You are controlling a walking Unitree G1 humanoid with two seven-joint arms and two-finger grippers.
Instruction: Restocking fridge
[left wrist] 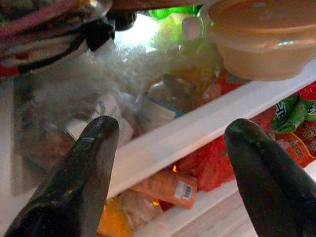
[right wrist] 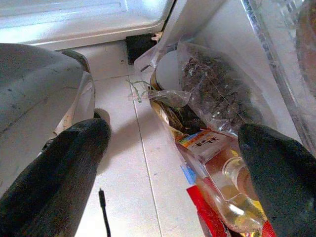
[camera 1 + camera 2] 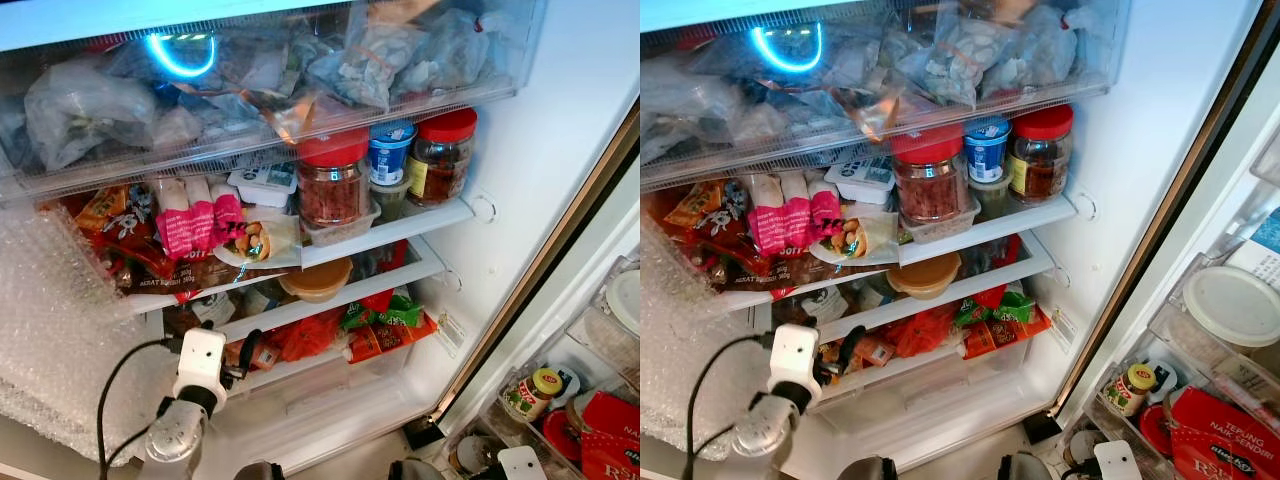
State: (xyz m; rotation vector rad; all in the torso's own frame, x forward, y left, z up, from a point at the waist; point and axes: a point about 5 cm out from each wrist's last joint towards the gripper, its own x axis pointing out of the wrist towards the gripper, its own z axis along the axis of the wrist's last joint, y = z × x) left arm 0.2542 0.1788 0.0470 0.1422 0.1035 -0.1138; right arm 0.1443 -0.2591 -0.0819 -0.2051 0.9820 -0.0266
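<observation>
Open fridge [image 3: 520, 170], shelves crowded; both grippers empty.
Left gripper [image 1: 168, 163]: fingers spread, at the lower shelf edge, beneath the orange bowl [image 3: 316, 279] and before red packets [image 3: 300, 335]. Right gripper [image 2: 173, 163]: fingers spread, low beside the door, over floor tile, near a clear bottle [image 2: 229, 190] and bagged goods. Red-lidded jars [image 3: 333, 178] stand on the middle shelf.

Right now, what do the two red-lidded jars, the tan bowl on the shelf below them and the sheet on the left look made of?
Left red-lidded jar and right red-lidded jar: clear glass or plastic, contents visible; matte lids, probably plastic. Tan bowl: opaque, slightly glossy plastic, likely. Sheet: clear bubble wrap, dimpled all over.
</observation>
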